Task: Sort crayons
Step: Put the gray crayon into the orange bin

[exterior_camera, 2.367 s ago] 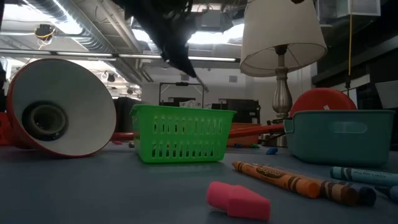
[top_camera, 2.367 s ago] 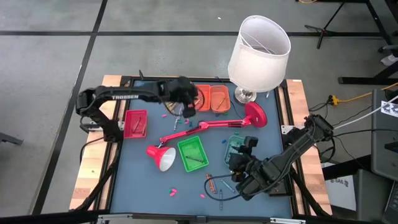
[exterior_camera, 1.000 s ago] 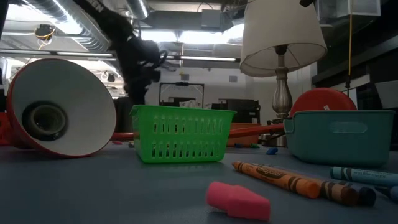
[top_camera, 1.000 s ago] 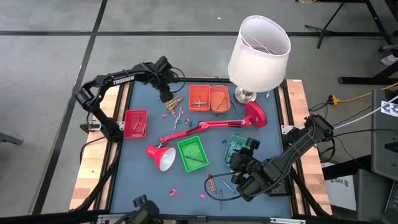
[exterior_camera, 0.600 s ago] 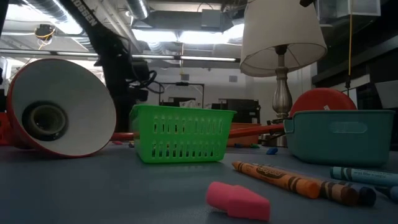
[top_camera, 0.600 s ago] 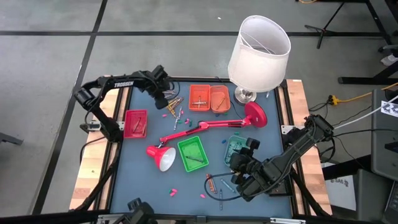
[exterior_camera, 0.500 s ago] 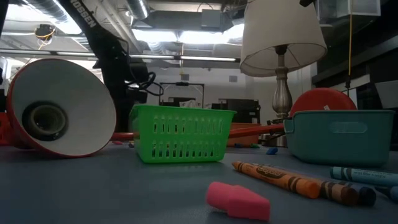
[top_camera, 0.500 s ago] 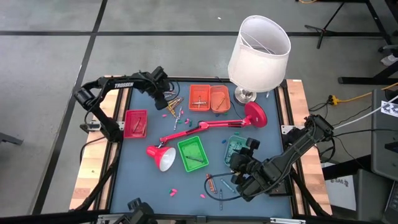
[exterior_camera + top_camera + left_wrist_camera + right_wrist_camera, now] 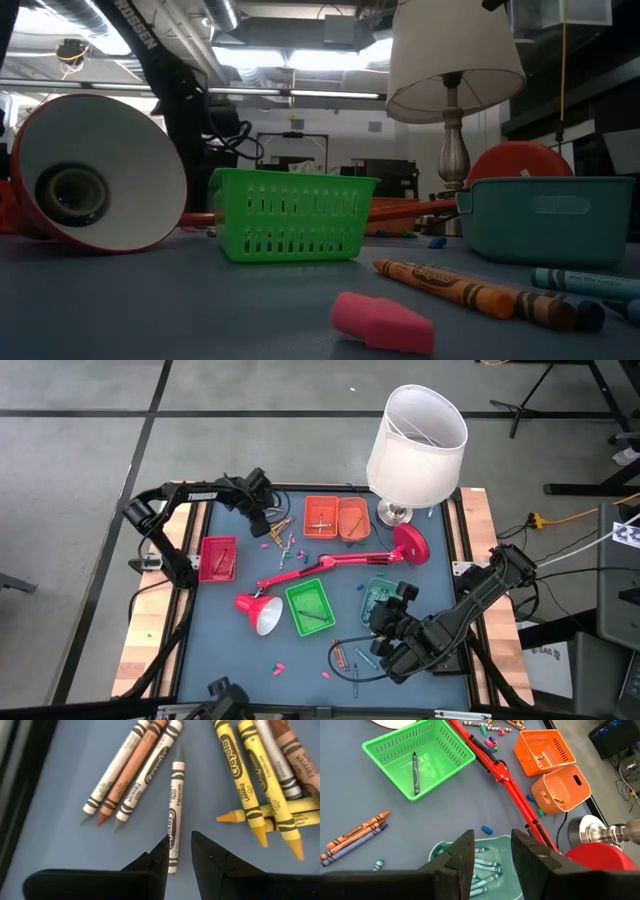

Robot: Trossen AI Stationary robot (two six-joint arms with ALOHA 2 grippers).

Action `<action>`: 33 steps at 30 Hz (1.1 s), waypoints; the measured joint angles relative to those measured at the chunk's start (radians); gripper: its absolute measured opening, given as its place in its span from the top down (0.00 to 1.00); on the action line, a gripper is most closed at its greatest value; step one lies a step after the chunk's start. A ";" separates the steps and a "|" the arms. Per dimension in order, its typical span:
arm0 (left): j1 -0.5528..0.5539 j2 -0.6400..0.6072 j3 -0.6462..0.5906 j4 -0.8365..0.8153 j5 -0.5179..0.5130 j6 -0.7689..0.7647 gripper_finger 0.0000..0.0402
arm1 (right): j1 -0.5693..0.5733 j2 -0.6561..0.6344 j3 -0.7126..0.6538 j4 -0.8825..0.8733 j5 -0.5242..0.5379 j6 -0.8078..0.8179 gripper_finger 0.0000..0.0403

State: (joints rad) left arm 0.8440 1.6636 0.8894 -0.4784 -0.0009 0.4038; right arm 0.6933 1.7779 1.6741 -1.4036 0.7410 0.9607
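Many crayons lie flat on the blue table top at the far left point(image 9: 278, 532). In the left wrist view I see three pale ones side by side point(image 9: 130, 770), several yellow ones point(image 9: 260, 795) and a single white crayon point(image 9: 173, 815). My left gripper point(image 9: 179, 842) point(image 9: 264, 520) points down over that white crayon, open, one finger on each side of its blunt end. My right gripper point(image 9: 492, 850) point(image 9: 385, 622) hangs open and empty above the teal tray point(image 9: 485, 865), which holds several teal crayons. My left gripper comes from above with its fingers across the white crayon's blunt end point(image 9: 173, 862). One fingertip point(image 9: 161, 851) stands right at the wrapper's edge, and a gap shows on the other side. I cannot tell whether it touches. The crayon lies flat on the table.
A red tray point(image 9: 218, 557), two orange trays point(image 9: 321, 517) point(image 9: 352, 518) and a green tray point(image 9: 307, 605) stand on the table. A red desk lamp point(image 9: 330, 565) lies across the middle. A white-shaded lamp point(image 9: 417, 430) stands far right. Loose crayons point(image 9: 450, 285) and a pink eraser point(image 9: 383, 322) lie near the front edge.
My left gripper has sunk toward the crayons at the table's far left and now stands low over the white one. The crayons have not moved.
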 joint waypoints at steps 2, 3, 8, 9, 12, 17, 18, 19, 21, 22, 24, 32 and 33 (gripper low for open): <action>0.000 0.015 0.000 0.014 -0.010 0.000 0.84 | 0.000 0.000 0.000 0.000 0.000 0.000 0.69; 0.000 0.022 0.000 0.018 -0.016 0.000 0.84 | 0.000 0.000 0.000 0.000 0.000 0.000 0.69; -0.001 0.036 0.000 0.027 -0.021 0.024 0.85 | 0.000 0.000 0.000 0.000 0.000 0.000 0.69; -0.001 0.036 0.000 0.027 -0.021 0.025 0.86 | 0.000 0.000 0.000 0.000 -0.001 0.000 0.69; -0.001 0.036 0.000 0.026 -0.019 0.026 0.91 | 0.000 0.000 0.000 -0.004 -0.001 0.000 0.69; 0.000 0.036 0.002 0.026 -0.023 0.025 0.99 | 0.000 0.000 0.000 -0.047 -0.030 0.005 0.69; 0.000 0.036 0.002 0.026 -0.023 0.025 0.99 | 0.000 0.000 0.000 -0.059 -0.034 0.015 0.69; 0.000 0.036 0.002 0.026 -0.023 0.026 0.98 | 0.001 0.000 0.000 -0.068 -0.036 0.030 0.69; 0.000 0.034 0.004 0.019 -0.028 0.025 0.98 | 0.001 0.000 0.000 -0.073 -0.037 0.047 0.69; -0.001 0.032 0.009 0.010 -0.033 0.024 0.99 | 0.001 0.000 0.000 -0.071 -0.038 0.051 0.69; -0.001 0.025 0.025 -0.024 -0.045 0.024 0.99 | 0.001 0.000 0.000 -0.072 -0.043 0.052 0.69; -0.014 -0.010 0.165 -0.193 -0.037 0.022 0.99 | 0.020 -0.001 0.000 -0.137 -0.084 0.061 0.69; -0.018 -0.014 0.182 -0.211 -0.033 0.021 0.99 | 0.028 -0.004 0.000 -0.148 -0.082 0.075 0.69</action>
State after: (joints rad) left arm 0.8260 1.6492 1.0719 -0.6890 -0.0343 0.4250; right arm 0.7212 1.7735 1.6741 -1.5515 0.6590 1.0360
